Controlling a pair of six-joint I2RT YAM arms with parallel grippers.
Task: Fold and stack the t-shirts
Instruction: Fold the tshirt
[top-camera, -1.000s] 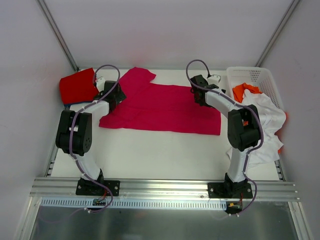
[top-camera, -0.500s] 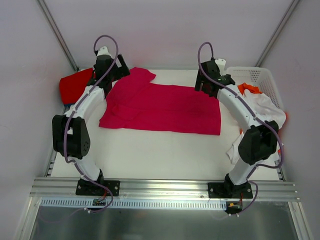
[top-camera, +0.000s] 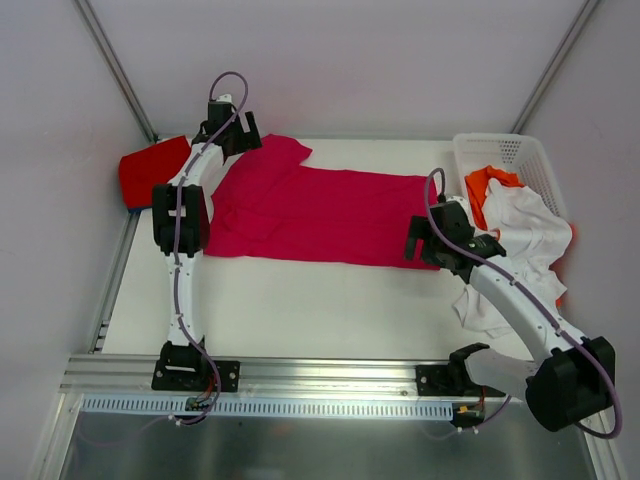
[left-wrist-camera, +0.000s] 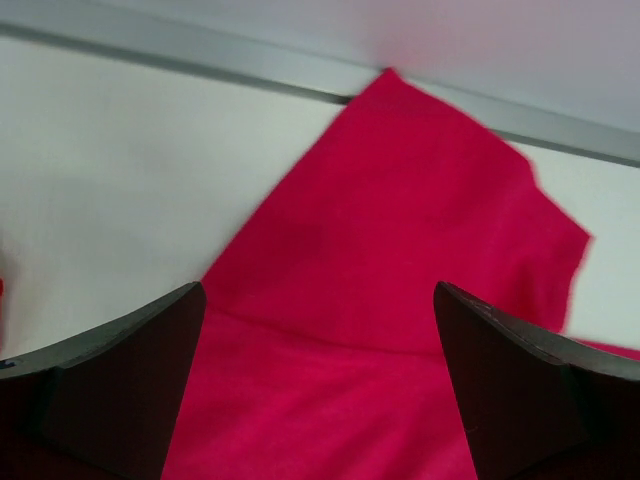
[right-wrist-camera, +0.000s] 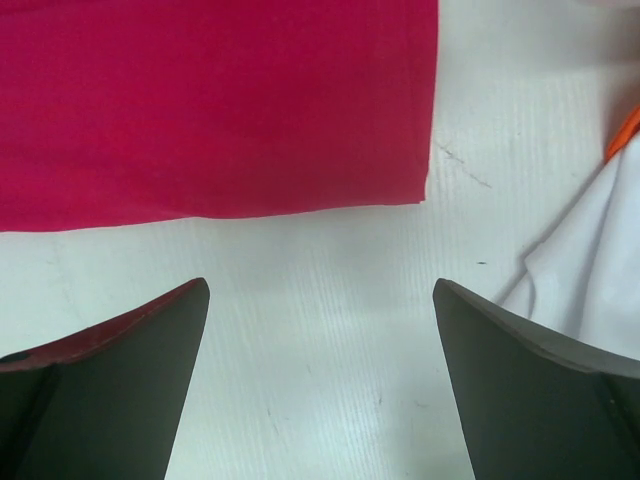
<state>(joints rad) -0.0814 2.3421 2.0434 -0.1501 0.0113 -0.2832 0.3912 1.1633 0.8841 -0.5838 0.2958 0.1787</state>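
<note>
The large crimson-pink t-shirt (top-camera: 320, 212) lies spread flat across the middle of the table. My left gripper (top-camera: 243, 135) hovers open over its far left sleeve (left-wrist-camera: 400, 240); in the left wrist view the left gripper (left-wrist-camera: 318, 300) has only pink cloth between its fingers. My right gripper (top-camera: 418, 240) is open above the shirt's near right corner (right-wrist-camera: 400, 170); in the right wrist view the right gripper (right-wrist-camera: 320, 290) frames bare table. A folded red t-shirt (top-camera: 150, 172) sits at the far left. White (top-camera: 525, 235) and orange (top-camera: 485, 185) t-shirts are heaped at the right.
A white lattice basket (top-camera: 520, 152) stands at the far right corner, with the orange and white cloth spilling from it towards the table's right edge. The white cloth (right-wrist-camera: 590, 280) lies just right of my right gripper. A metal rail (left-wrist-camera: 200, 70) runs along the table's back edge.
The left arm has stretched back, carrying its gripper over the far sleeve. The right arm has swung from the shirt's far right edge to its near right corner. Both grippers stayed open.
</note>
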